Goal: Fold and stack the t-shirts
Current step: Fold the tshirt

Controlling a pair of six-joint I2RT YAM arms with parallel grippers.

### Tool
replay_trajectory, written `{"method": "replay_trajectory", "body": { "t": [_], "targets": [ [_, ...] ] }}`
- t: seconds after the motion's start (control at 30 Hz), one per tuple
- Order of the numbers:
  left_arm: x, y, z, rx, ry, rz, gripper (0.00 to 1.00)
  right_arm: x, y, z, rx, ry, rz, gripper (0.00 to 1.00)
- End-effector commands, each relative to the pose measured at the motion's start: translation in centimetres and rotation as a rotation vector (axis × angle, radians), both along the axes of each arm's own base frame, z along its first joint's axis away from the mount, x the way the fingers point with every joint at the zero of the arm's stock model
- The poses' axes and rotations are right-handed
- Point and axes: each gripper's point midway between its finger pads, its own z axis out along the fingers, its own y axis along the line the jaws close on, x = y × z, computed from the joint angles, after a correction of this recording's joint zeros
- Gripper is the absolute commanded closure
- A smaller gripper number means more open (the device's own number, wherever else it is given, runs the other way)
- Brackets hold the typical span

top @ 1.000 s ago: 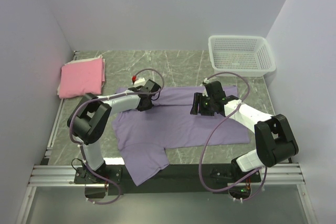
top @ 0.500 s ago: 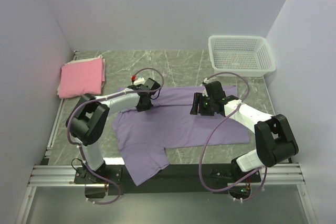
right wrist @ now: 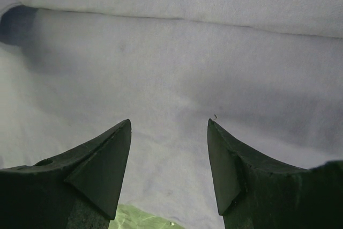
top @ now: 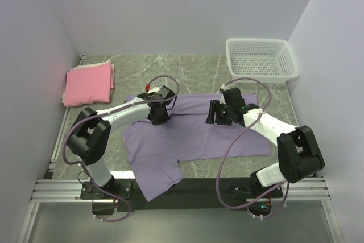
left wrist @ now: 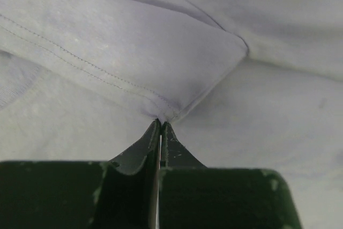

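Note:
The lavender t-shirt [top: 193, 135] lies spread on the table, its top part folded over and one sleeve hanging at the near edge. My left gripper [top: 160, 116] sits at its upper left. In the left wrist view the left gripper [left wrist: 161, 122] is shut, pinching a stitched hem corner of the lavender t-shirt [left wrist: 134, 52]. My right gripper [top: 214, 115] rests over the shirt's upper middle. The right wrist view shows the right gripper [right wrist: 169, 124] open just above flat lavender t-shirt [right wrist: 171, 68]. The pink t-shirt [top: 88, 83] lies folded at the far left.
A white mesh basket [top: 261, 58] stands at the back right corner. Grey walls close in the left, back and right sides. A strip of green marbled table [right wrist: 134, 219] shows under the right fingers. A metal rail [top: 182, 189] runs along the near edge.
The left jaws have closed onto the shirt's hem corner. The left arm's elbow has dropped toward the near left. The right arm has not moved.

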Motion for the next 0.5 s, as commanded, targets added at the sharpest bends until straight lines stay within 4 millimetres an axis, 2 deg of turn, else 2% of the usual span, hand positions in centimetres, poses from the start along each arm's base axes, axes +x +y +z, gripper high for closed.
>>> {"method": "replay_trajectory", "body": {
  "t": [0.0, 0.3, 0.47],
  "targets": [
    [-1.1, -1.5, 1.8, -0.09, 0.0, 0.004, 0.94, 0.5, -0.1, 1.4, 0.012, -0.049, 0.002, 0.35],
    [-3.1, -4.4, 2.1, -0.191, 0.024, 0.017, 0.91, 0.5, 0.0, 1.4, 0.012, -0.048, 0.008, 0.35],
    [-4.2, -5.5, 1.9, -0.246, 0.039, 0.03, 0.83, 0.5, -0.1, 1.3, 0.014, -0.044, 0.009, 0.35]
  ]
}}
